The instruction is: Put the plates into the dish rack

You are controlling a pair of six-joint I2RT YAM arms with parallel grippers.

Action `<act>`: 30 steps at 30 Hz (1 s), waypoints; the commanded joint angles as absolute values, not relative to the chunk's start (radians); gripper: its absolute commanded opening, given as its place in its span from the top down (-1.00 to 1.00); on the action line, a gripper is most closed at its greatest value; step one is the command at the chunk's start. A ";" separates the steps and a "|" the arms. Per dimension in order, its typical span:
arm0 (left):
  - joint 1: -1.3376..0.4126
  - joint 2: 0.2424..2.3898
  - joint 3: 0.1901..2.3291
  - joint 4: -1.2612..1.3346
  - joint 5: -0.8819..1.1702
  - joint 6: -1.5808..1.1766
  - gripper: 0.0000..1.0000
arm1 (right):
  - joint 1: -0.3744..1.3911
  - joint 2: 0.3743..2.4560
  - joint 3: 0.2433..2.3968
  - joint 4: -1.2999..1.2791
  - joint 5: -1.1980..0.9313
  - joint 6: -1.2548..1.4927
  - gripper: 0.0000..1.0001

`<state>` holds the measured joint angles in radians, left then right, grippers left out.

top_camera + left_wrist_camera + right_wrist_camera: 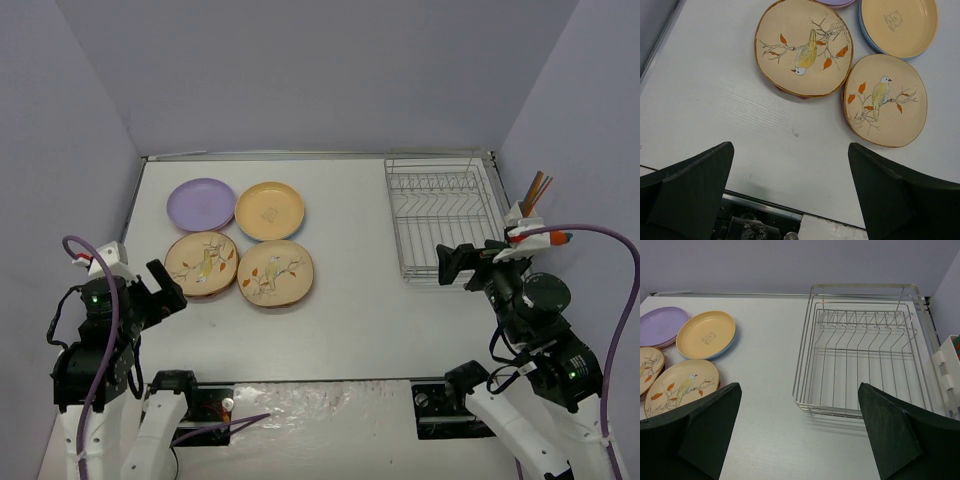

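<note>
Lilac plate [201, 203], yellow plate [269, 210], 2 tan bird-print plates [201, 263] [275, 273] lie flat; left hand [790, 147] & right hand [799, 386] wide open.

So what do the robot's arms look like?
The left arm and right arm match: white low down, black higher up. The left pincer and right pincer each have two chunky black wedge fingers. A purple cable loops along each arm, and a little green light glows on each.
</note>
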<state>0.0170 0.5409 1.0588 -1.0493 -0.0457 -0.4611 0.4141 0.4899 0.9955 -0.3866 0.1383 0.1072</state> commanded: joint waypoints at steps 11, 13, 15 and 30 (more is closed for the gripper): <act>0.011 0.837 1.016 -0.896 0.118 -0.539 -0.94 | 0.420 0.819 1.056 -0.277 -0.095 0.256 -1.00; -0.037 0.900 0.997 -0.851 0.141 -0.579 -0.94 | 0.420 0.881 1.051 -0.258 -0.156 0.285 -1.00; -0.127 0.951 0.985 -0.801 0.127 -0.617 -0.94 | 0.420 0.928 1.048 -0.215 -0.201 0.307 -1.00; -0.308 1.364 0.887 -0.436 0.107 -0.810 -0.86 | 0.468 1.134 0.966 -0.009 -0.348 0.410 -1.00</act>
<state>-0.2911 1.2965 0.8835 -0.6015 0.0854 -0.7493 0.4482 1.1188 0.9853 -0.1338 -0.3063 0.3757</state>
